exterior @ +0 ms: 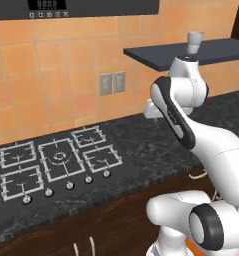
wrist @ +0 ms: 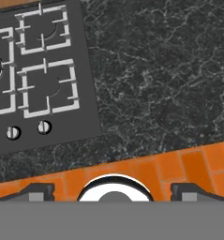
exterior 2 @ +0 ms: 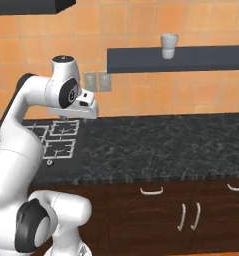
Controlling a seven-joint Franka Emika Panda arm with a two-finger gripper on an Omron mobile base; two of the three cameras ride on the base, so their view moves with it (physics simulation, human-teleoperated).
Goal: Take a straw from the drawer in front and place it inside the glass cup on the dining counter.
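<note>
While the white arm stood folded over the black speckled granite table (exterior 2: 156, 145), your end effector (wrist: 113, 191) hung above it just beside the black gas hob with white grates (exterior: 56, 162); its two dark tips sat wide apart, nothing between them. Dark brown drawer front with curved silver handle (exterior 2: 152, 190): shut, below the table edge. Small grey cup (exterior 2: 168, 46): on the dark wall shelf (exterior 2: 191, 57).

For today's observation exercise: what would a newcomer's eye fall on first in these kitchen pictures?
Probably the big white robot arm rising in the foreground over the black speckled counter. Next, the gas cooktop with pale grates, set in the counter to the arm's left, and the lone white cup on the dark wall shelf against orange tiles.
</note>
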